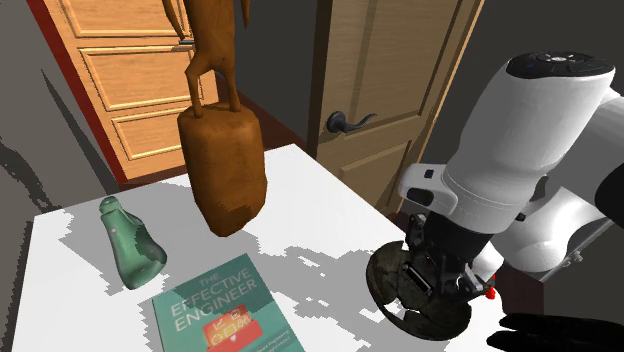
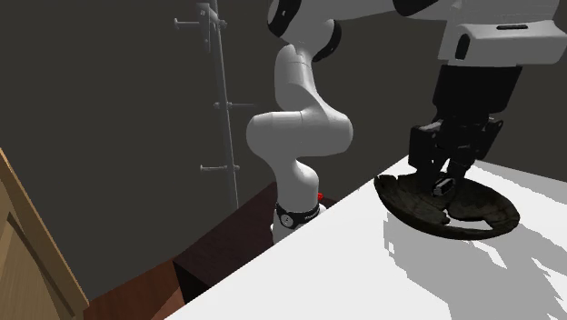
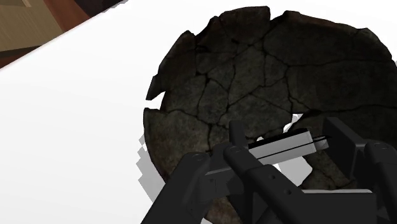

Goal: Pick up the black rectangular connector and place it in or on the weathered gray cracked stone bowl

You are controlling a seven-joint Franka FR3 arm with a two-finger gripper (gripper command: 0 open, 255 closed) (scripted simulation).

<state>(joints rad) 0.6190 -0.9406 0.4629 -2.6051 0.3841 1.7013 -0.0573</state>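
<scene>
The jaws are clasping the connector (image 3: pixel 283 145) by its ends, holding it low over the bowl (image 3: pixel 254 76) near the worktop's (image 3: pixel 76 114) stand-side edge. It is looking light, stiff and smooth; flat opposite faces are probably offering the surest hold.
</scene>
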